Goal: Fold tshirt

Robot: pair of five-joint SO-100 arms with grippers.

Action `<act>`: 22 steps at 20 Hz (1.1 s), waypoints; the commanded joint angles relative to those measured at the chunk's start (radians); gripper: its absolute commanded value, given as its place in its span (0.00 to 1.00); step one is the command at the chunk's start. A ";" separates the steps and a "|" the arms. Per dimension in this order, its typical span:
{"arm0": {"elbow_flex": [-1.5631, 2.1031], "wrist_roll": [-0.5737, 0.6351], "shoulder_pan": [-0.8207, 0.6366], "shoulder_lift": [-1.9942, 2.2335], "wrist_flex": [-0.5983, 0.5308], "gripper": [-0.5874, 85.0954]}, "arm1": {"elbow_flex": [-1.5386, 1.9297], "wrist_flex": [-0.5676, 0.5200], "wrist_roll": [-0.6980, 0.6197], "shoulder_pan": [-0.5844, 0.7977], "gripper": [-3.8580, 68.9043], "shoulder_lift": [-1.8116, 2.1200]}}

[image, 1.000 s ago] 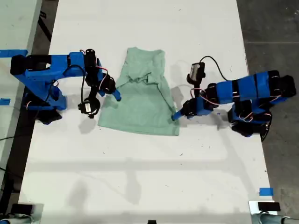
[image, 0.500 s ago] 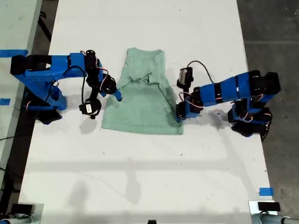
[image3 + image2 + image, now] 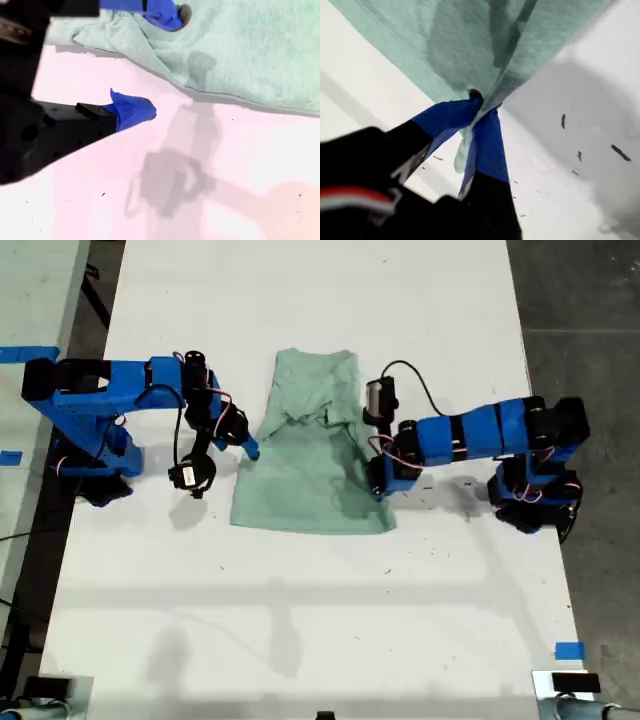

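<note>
1. The tshirt [image 3: 310, 470] is lying mostly flat on the white table [image 3: 300, 620], between the two arms. Its upper part is bunching into creases, and its lower hem is facing the near edge in the exterior view.
2. My first gripper [image 3: 378, 485] is sitting at the tshirt's edge on the exterior view's right. In the first wrist view, my first gripper [image 3: 479, 107] is pinching a fold of the tshirt [image 3: 485, 45] between pressed-together jaws. The cloth is fanning out taut from the pinch and hanging clear of the table [image 3: 580, 115].
3. That hold is likely serving the fold: a gripped side edge can be carried over the body of the tshirt.
4. My second gripper [image 3: 250, 448] is waiting at the opposite edge, on the exterior view's left. In the second wrist view, my second gripper [image 3: 157, 62] is standing spread. One blue tip is over the tshirt [image 3: 240, 50] and the other is over bare table [image 3: 225, 165], so the jaws are straddling the side edge.
5. It is probably sitting there to pin or grab that side. I cannot tell whether the tip over the tshirt is actually pressing on it.
6. I judge the fold as already under way, since the upper part's sides are lying folded inward over the body.
</note>
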 commanded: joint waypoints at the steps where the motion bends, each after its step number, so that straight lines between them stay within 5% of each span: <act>1: -0.008 -0.011 0.012 0.023 -0.009 0.25 | -0.285 0.009 -0.015 0.012 0.04 -0.081; 9: -0.006 -0.015 0.020 0.023 -0.006 0.25 | -0.485 -0.206 0.005 0.057 0.05 -0.420; 10: -0.006 -0.015 0.020 0.023 -0.005 0.26 | -0.483 -0.238 0.003 0.063 0.19 -0.469; 11: -0.006 -0.015 0.020 0.023 -0.005 0.26 | -0.497 -0.247 -0.005 0.066 0.44 -0.518; 13: -0.006 -0.017 0.020 0.025 -0.003 0.26 | -0.511 -0.221 0.005 0.058 0.58 -0.526; 17: -0.028 -0.080 0.078 0.055 0.061 0.27 | -0.523 -0.066 -0.005 0.051 0.56 -0.347; 22: 0.054 -0.305 0.275 0.227 0.106 0.26 | -0.489 0.101 -0.014 0.038 0.56 -0.183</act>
